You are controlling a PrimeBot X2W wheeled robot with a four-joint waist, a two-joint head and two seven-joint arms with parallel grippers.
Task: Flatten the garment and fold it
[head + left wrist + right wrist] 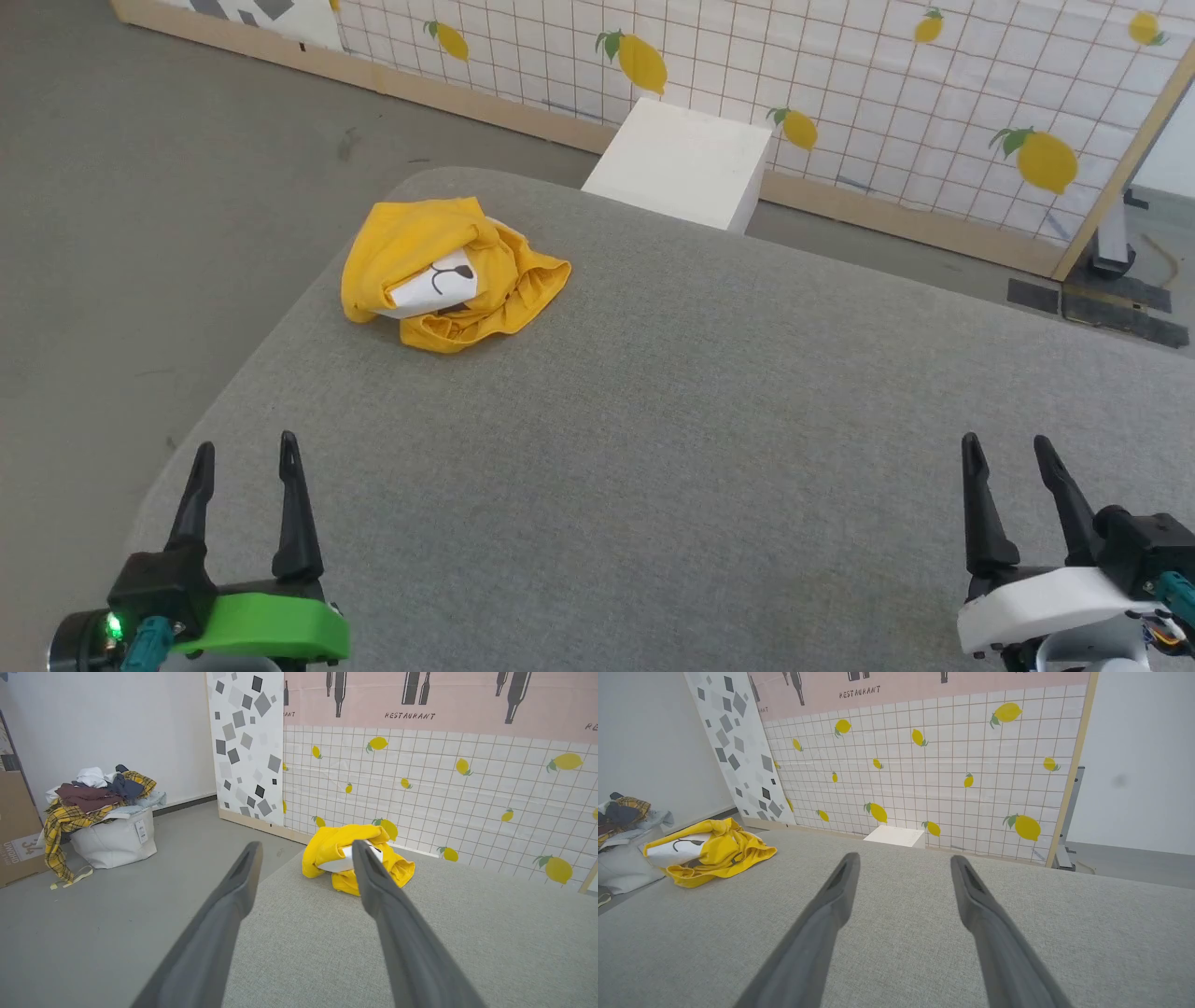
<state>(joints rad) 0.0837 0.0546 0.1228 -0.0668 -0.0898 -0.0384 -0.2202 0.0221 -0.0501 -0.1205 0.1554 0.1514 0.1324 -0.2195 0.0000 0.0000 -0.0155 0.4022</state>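
Garment [411, 243]: bright yellow soft T-shirt, seen crumpled into a rounded heap at the far left corner of the tabletop [700, 420], well apart from both sets of jaws.
Print: a white patch with black lines is shown among the folds [679, 849]; the rest is buried in the creases.
Tabletop: covered in grey woven fabric, with a rounded corner; its near edge is cut off in the head view.
Left jaws: spread wide and empty; long dark tapering fingers [297, 509] are mounted on a green housing at the lower left. In the left wrist view part of the garment [327, 851] is masked by one finger.
Right jaws: likewise spread, nothing held; fingers [978, 513] are set on a white housing partly cut off at the frame's edge.
Bag [114, 840]: pale fabric, stood on the grey floor [140, 187], piled over its rim with clothes [88, 795] in yellow plaid, maroon, white and dark cloth; a tag is hung on its side, its print unreadable.
Block [681, 163]: white, square-edged, set before the lemon-print panel [840, 84]; its base is hidden by the tabletop.
Cardboard box [14, 830]: cropped by the left wrist view's edge.
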